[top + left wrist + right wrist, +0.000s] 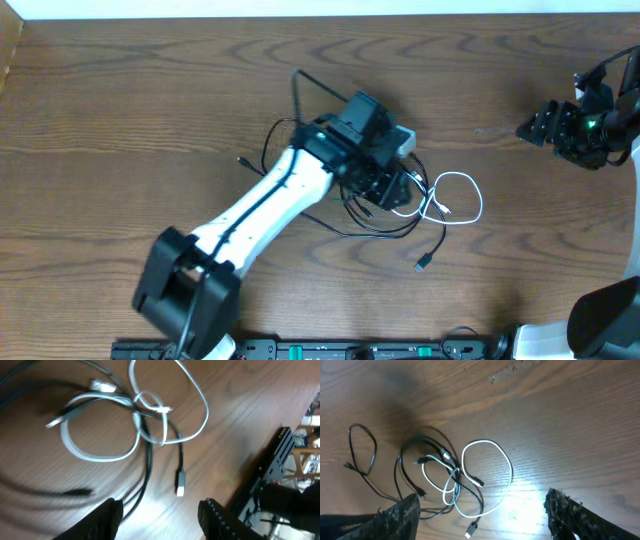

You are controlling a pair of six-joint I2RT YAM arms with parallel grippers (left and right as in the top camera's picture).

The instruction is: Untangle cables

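Lying tangled near the tabletop's middle, the black cables [148,467] and white cable [481,200] look light, limp and thin; a black one's free plug [180,482] seems the surest hold. The left gripper [160,515] hangs over them part open and empty; the right gripper [482,510], by the right edge, gapes empty too.

The table [120,100] is brown wood with a plain grain and a smooth, half-glossy finish, which takes a pale glare at 4 o'clock of the cable heap in the right wrist view. The white cable [100,458] has a smooth, slightly shiny plastic sheath, while the black cables look more matt and one's plug [180,482] ends in bright metal. The fingers [570,512] of the right gripper [481,510] are black and rough-grained.
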